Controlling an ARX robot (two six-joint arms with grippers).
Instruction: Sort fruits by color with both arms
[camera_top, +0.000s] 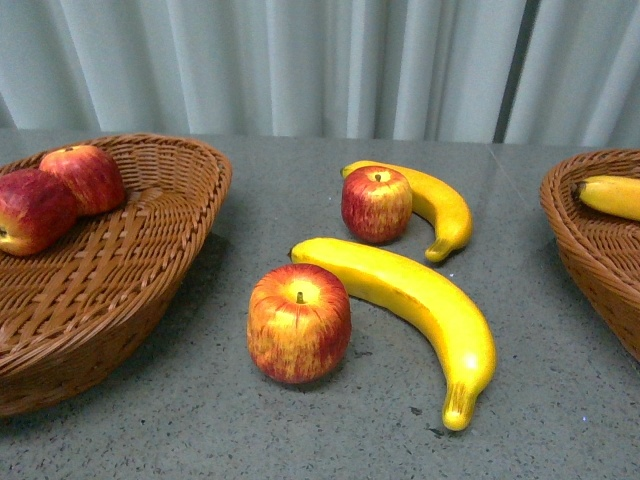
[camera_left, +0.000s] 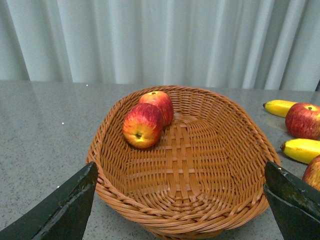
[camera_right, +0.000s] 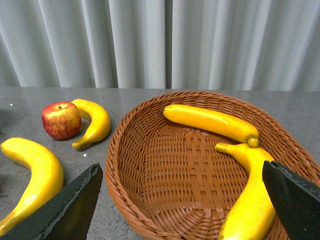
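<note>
Table (camera_top: 300, 430): grey, speckled, matt top.
Curtain (camera_top: 300, 60): pale, hanging in vertical folds behind the table.
Left basket (camera_top: 215, 165): brown woven wicker, oval and shallow.
Basket apples (camera_left: 145, 125): two, round, glossy red streaked with yellow, touching each other in the left basket.
Right basket (camera_right: 115, 150): the same wicker weave.
Basket bananas (camera_right: 210, 122): two, long, curved and smooth yellow, lying in the right basket.
Near apple (camera_top: 299, 322): upright on the table between the baskets, just beside the near banana (camera_top: 410, 295).
Far apple (camera_top: 376, 204): nestled in the curve of the far banana (camera_top: 440, 205).
My left gripper (camera_left: 180, 170): black fingers spread wide, nothing held, short of the left basket and pointing level toward it.
My right gripper (camera_right: 181, 170): likewise spread and empty, short of the right basket and pointing level toward it.
</note>
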